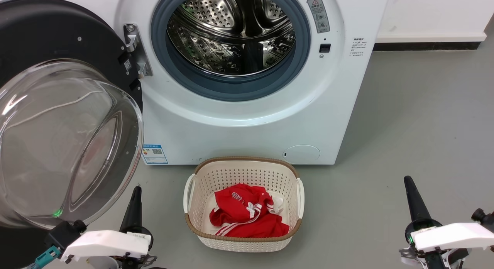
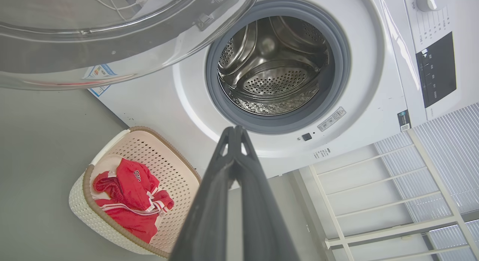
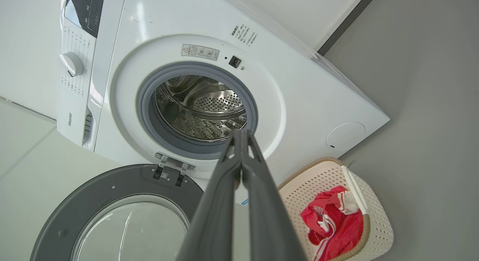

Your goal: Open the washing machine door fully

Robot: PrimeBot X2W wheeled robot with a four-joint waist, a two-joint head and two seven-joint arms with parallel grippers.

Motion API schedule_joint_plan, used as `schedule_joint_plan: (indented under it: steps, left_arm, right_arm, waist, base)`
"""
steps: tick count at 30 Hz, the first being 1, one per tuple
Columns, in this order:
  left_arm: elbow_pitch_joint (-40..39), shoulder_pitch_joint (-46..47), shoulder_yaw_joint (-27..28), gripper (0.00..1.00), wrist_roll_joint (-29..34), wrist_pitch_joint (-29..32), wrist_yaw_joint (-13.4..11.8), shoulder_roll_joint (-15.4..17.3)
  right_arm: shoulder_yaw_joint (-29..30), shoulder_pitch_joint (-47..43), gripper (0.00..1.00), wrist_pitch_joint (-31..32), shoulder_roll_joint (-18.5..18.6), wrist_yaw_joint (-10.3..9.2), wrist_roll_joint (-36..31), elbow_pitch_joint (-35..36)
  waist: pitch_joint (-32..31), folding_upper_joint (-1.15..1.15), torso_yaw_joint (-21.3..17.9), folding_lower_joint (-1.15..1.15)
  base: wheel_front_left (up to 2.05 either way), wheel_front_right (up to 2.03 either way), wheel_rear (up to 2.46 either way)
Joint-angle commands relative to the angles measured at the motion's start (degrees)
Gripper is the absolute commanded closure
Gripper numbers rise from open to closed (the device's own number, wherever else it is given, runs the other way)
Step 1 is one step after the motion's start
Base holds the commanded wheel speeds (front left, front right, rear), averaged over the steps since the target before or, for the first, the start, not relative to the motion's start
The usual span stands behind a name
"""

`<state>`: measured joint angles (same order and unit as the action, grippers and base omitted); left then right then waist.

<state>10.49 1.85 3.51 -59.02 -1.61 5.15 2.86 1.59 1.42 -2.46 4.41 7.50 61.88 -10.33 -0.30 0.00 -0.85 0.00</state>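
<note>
The white washing machine (image 1: 247, 122) stands ahead with its steel drum (image 1: 231, 33) and grey rubber ring exposed. The washing machine door (image 1: 58, 141) is swung wide to the left on its hinge (image 1: 135, 51), its black rim and bulging clear glass bowl facing me. My left gripper (image 1: 135, 195) is shut and holds nothing, just right of the bowl's lower edge and apart from it. At the lower right my right gripper (image 1: 410, 186) is shut and holds nothing, well away from the machine. Both wrist views show the open drum (image 2: 273, 70) (image 3: 202, 107) beyond closed fingers (image 2: 234, 141) (image 3: 241, 141).
A cream perforated laundry basket (image 1: 243, 168) holding a red garment (image 1: 247, 215) sits on the grey floor right in front of the machine, between my two grippers. Open grey floor (image 1: 424, 118) lies to the right. A white wall with a dark skirting runs behind.
</note>
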Motion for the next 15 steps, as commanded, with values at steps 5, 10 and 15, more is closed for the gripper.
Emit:
schedule_joint_plan:
  steps: [5, 10, 15]
  left_arm:
    - [0.02, 1.82, 0.43, 1.00, -3.64, 0.98, 0.52, 0.05]
    - [0.38, 2.17, 0.74, 1.00, -6.78, 1.75, 0.78, 0.05]
    - [0.74, 2.51, 1.02, 1.00, -9.73, 2.46, 0.95, 0.05]
  right_arm:
    - [0.37, 1.59, 1.00, 0.73, 0.39, 0.00, 3.61, 0.03]
    - [0.61, 1.90, 1.00, 1.44, 0.38, 0.00, 6.70, -0.36]
    - [0.82, 2.29, 1.00, 2.01, 0.36, 0.00, 9.60, -0.73]
  waist:
    - [0.03, 0.00, 0.06, 0.00]
    - [0.07, 0.00, 0.13, 0.00]
    - [0.11, 0.00, 0.19, 0.00]
  base:
    - [0.00, 0.00, 0.00]
    - [0.00, 0.00, 0.00]
    - [0.00, 0.00, 0.00]
